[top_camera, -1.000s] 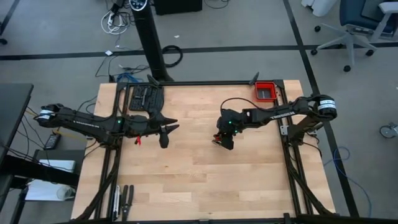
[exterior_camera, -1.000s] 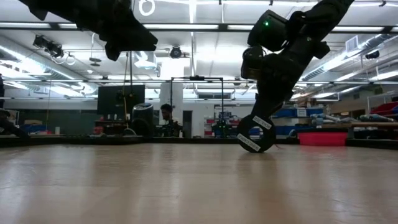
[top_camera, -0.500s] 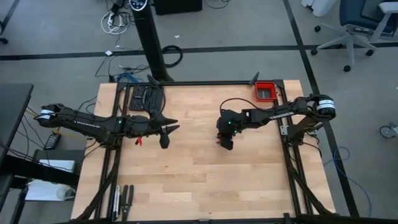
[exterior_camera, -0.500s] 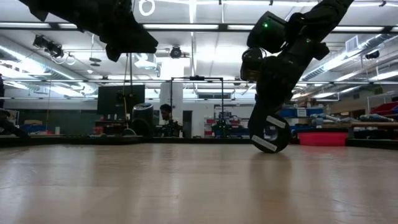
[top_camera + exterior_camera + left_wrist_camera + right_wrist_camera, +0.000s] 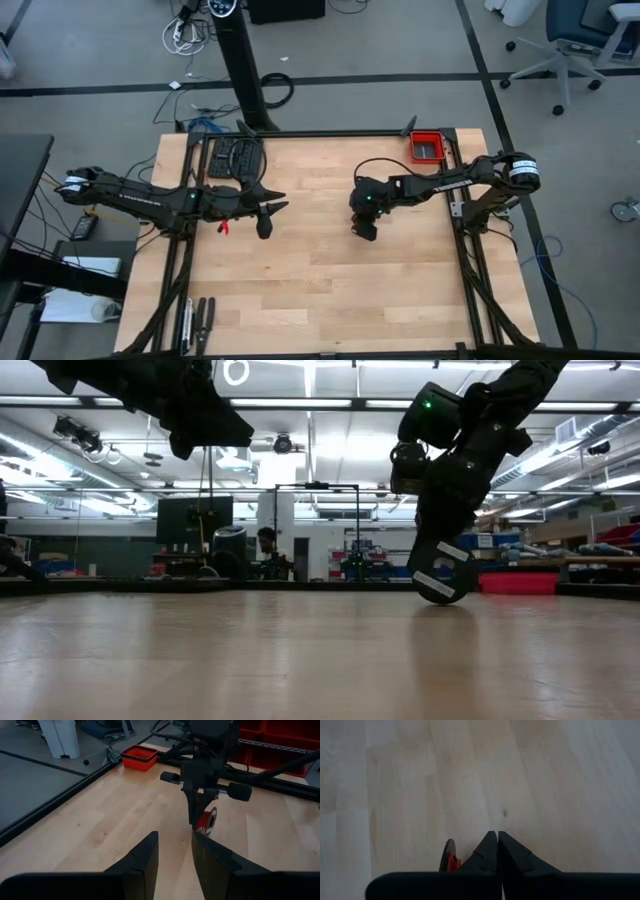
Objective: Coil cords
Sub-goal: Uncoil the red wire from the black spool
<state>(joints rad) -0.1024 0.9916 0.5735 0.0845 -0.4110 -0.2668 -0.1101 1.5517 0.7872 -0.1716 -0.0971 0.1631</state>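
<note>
Right pincer [image 5: 497, 845] fully closed, red cord [image 5: 452, 862] bundled just beside it.

Pale smooth wood table [image 5: 320, 280], matt black gripper fingers [image 5: 142, 860], glossy red plastic bin [image 5: 427, 148]

A pale wooden table [image 5: 330, 270] fills the middle of the high view, its planks running side to side and a dark metal frame [image 5: 470, 255] edging it. Up at the far right corner sits a red rectangular bin [image 5: 427, 147], right against the frame. At the far left corner lies a black tray of tools [image 5: 234, 157]. Out on the open boards, right of centre, a small black spool with red cord [image 5: 206, 819] wound on it stands on edge, touching the wood under the right arm's tip. From the low view the tabletop stretches flat and bare towards the camera.
</note>
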